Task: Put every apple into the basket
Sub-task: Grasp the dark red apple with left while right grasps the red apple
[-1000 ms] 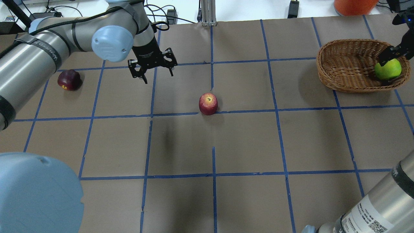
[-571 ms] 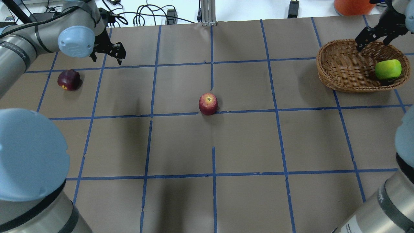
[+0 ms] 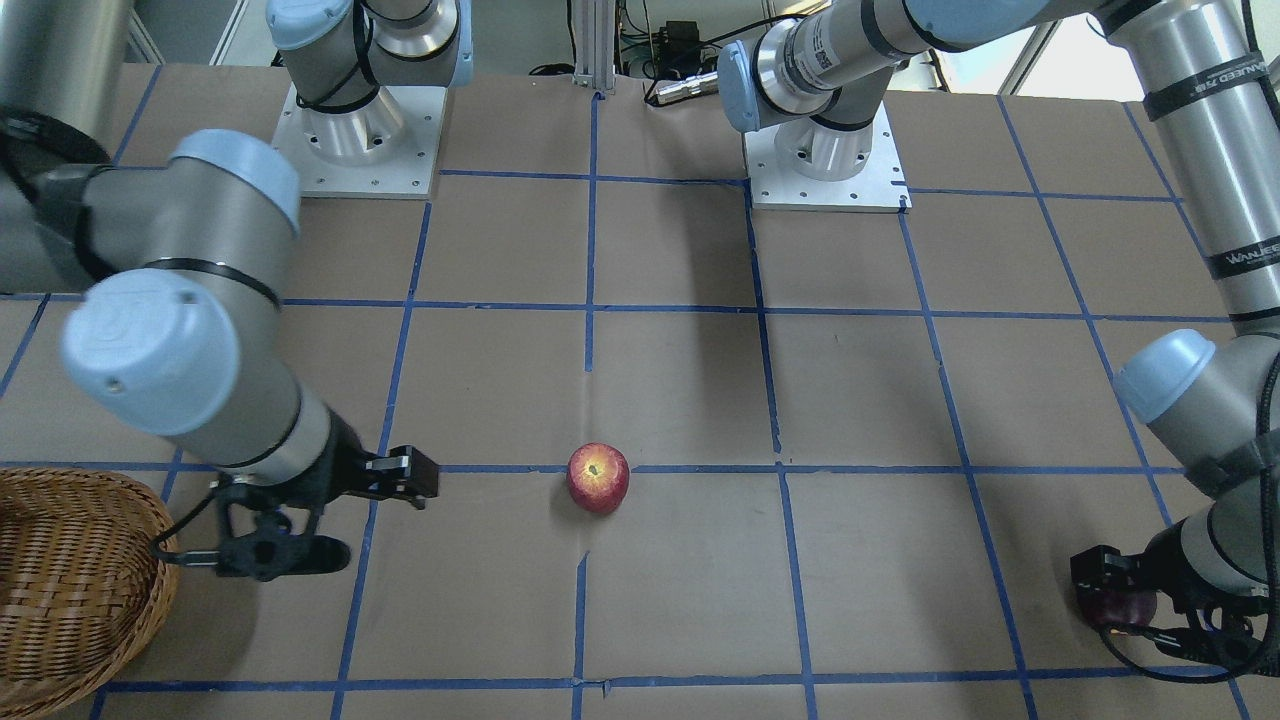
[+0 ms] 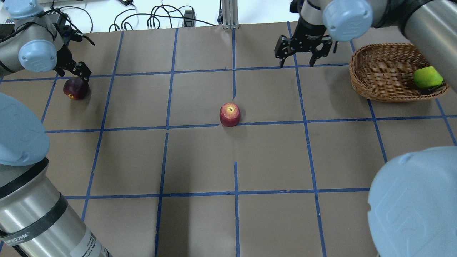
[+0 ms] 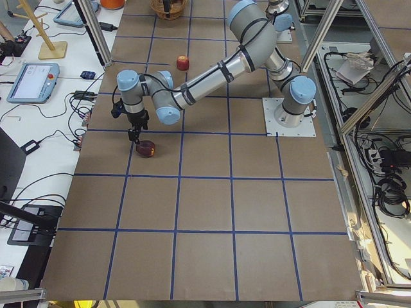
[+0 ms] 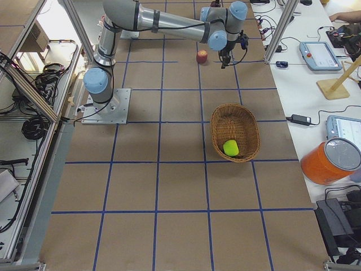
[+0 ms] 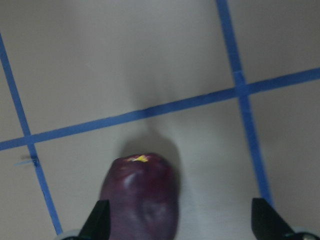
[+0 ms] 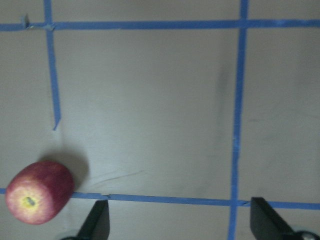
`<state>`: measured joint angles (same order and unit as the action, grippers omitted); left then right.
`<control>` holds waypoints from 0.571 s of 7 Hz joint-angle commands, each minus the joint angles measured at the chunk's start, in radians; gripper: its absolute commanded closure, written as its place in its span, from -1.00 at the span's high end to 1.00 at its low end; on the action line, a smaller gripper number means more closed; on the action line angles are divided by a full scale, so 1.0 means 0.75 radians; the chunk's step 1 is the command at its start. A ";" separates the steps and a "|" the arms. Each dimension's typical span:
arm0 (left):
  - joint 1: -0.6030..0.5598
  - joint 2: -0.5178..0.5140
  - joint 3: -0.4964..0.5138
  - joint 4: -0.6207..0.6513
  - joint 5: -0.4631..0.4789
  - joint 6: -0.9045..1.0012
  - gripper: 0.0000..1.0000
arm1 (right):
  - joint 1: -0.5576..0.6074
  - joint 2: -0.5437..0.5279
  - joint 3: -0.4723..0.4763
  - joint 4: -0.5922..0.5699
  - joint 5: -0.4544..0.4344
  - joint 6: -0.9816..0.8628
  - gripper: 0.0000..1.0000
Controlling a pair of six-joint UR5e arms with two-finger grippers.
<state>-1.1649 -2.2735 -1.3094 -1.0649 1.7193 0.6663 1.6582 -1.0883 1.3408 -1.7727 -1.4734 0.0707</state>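
Note:
The dark maroon apple [image 4: 75, 88] lies at the table's far left. My left gripper [image 4: 76, 69] is open just over it. In the left wrist view the maroon apple [image 7: 140, 195] sits between the fingertips [image 7: 97, 222], close to one of them. The red apple [image 4: 230, 114] stands at the table's middle. My right gripper [image 4: 303, 53] is open and empty, left of the wicker basket [image 4: 353, 71]. The right wrist view shows the red apple [image 8: 37, 191] at lower left. The green apple [image 4: 427, 77] lies in the basket's right end.
An orange container [image 4: 389, 7] stands beyond the basket past the table's far edge. An aluminium post [image 4: 228, 14] and cables [image 4: 157, 18] run along that edge. Both arms' big elbow joints [image 4: 414, 200] overhang the near corners.
My left gripper has swung left from mid-table to the maroon apple. My right gripper let go of the green apple in the basket, rose and moved left out of the basket.

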 commanded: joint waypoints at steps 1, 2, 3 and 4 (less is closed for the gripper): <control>0.040 -0.075 -0.005 0.000 -0.012 0.050 1.00 | 0.184 0.072 0.000 -0.025 0.050 0.210 1.00; 0.040 -0.098 0.003 0.000 -0.014 0.048 1.00 | 0.245 0.123 0.004 -0.080 0.062 0.310 1.00; 0.038 -0.102 0.013 0.000 -0.012 0.079 0.29 | 0.296 0.180 0.000 -0.087 0.066 0.351 1.00; 0.034 -0.098 0.013 -0.002 -0.014 0.083 -0.33 | 0.329 0.215 0.000 -0.133 0.064 0.384 1.00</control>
<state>-1.1373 -2.3452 -1.3024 -1.0649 1.7097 0.7188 1.8665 -0.9661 1.3413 -1.8389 -1.4268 0.3186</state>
